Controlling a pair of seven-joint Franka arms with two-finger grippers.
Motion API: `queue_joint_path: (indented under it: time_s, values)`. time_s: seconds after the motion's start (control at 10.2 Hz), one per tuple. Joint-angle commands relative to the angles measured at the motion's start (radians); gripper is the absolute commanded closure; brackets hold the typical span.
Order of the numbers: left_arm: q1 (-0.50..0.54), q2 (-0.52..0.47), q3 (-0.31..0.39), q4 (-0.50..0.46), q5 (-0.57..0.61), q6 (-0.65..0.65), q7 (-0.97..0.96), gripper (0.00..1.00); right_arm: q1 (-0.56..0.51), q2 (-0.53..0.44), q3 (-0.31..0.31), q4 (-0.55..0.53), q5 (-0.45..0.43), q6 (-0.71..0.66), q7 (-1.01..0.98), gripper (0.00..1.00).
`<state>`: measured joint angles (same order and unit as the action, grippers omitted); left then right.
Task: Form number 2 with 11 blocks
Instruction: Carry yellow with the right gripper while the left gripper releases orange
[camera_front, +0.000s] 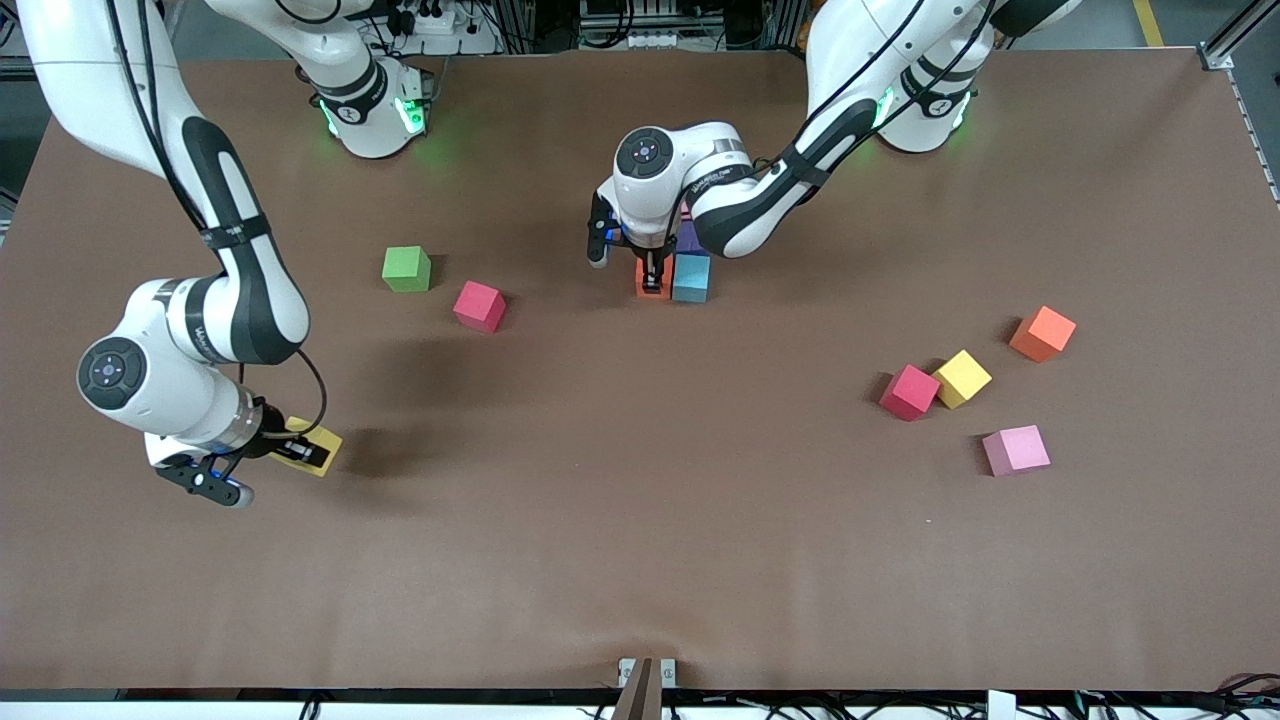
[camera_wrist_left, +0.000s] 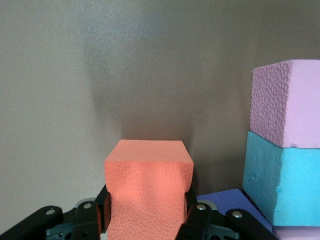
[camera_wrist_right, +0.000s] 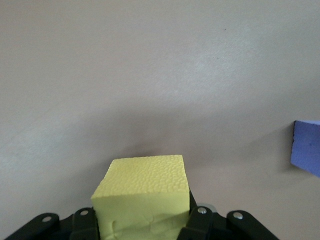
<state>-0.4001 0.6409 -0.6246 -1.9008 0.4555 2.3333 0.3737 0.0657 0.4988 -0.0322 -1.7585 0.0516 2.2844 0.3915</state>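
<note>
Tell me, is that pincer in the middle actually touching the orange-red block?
Touching. In the left wrist view, the left pincer has its fingers pressed against both sides of the orange-red block, visibly denting it.

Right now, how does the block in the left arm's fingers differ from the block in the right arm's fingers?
The left gripper holds an orange-red block; the right gripper holds a yellow block. The orange-red block sits beside the light blue block of the started cluster at mid-table; the yellow block is alone toward the right arm's end. The orange-red block bulges under the squeeze; the yellow block less so. Both look like same-sized foam cubes.
</note>
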Motion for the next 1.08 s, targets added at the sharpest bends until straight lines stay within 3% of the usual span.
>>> queue_joint_path:
  time_s: [0.0,0.3,0.59,0.69,0.79,0.98]
  values:
    - [0.021,-0.021,-0.004,-0.041,0.031,0.011,0.01,0.47,0.043,-0.062,-0.032,-0.065,-0.007,-0.003,0.041,0.47]
    - [0.024,-0.026,-0.004,-0.049,0.031,0.011,0.008,0.47,0.086,-0.092,-0.032,-0.072,-0.012,-0.046,-0.018,0.45]
    - [0.027,-0.026,-0.004,-0.054,0.032,0.011,0.008,0.47,0.097,-0.173,-0.031,-0.108,-0.015,-0.069,-0.33,0.46]
    - [0.027,-0.024,-0.004,-0.054,0.034,0.011,0.004,0.3,0.095,-0.198,-0.031,-0.122,-0.015,-0.069,-0.415,0.46]
    - [0.027,-0.023,-0.006,-0.052,0.034,0.012,-0.002,0.0,0.097,-0.222,-0.031,-0.139,-0.015,-0.069,-0.483,0.46]
    - [0.027,-0.017,-0.006,-0.041,0.034,0.012,-0.002,0.0,0.117,-0.256,-0.032,-0.163,-0.015,-0.069,-0.607,0.46]
